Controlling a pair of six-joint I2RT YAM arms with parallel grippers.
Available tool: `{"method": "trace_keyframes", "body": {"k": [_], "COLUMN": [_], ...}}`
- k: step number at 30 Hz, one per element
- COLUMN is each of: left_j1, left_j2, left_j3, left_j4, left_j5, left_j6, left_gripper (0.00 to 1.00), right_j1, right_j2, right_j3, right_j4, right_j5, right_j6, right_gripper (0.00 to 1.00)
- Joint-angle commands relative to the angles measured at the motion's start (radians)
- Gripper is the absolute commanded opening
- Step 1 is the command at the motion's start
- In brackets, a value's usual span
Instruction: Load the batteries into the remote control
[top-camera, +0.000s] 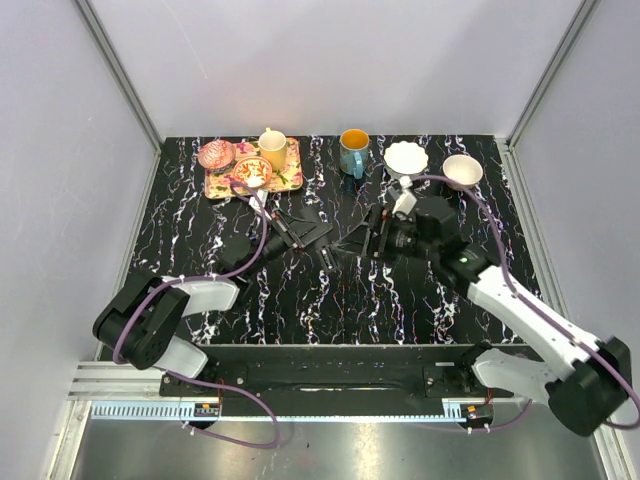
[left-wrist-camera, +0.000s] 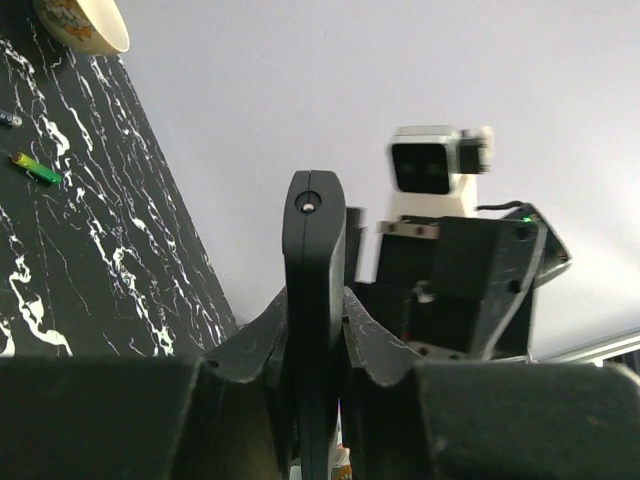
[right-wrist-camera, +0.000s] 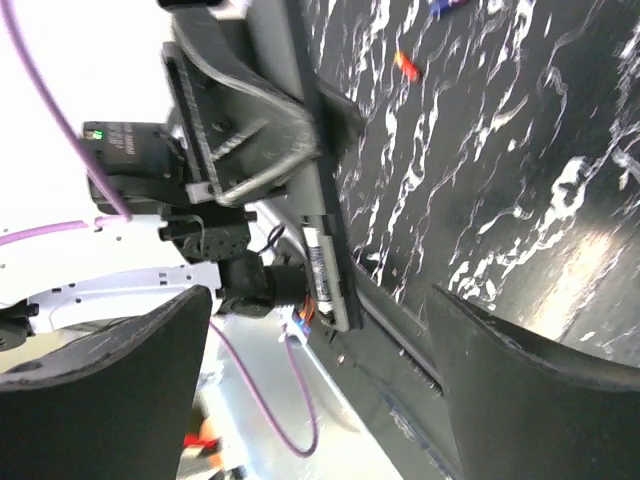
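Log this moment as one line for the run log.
left gripper: shut on slim black plastic remote control | right gripper: open, facing remote | green-and-yellow cylindrical battery: loose on black marbled table

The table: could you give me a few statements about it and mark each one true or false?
1. The left gripper is shut on the remote. True.
2. The right gripper clamps a battery. False: its jaws stand open and hold nothing.
3. The mug stands on the tray. False: it stands on the table, right of the tray.
4. Two white bowls sit at the rear right. True.
5. A battery lies loose on the table. True.
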Motion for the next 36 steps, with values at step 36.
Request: {"method": "trace_keyframes", "body": {"k": [36], "left_j1": [0.013], "left_j2": [-0.396], "left_j3": [-0.275], "left_j4": [-0.111], "left_j5": [-0.037], "left_j6": [0.116], "left_gripper": [0.0], "right_j1": [-0.223], "right_j2": [0.386], "right_j3": [0.153], "right_j4": [-0.253], "right_j5": [0.878], "right_j6": [-0.348], "right_gripper": [0.73]}}
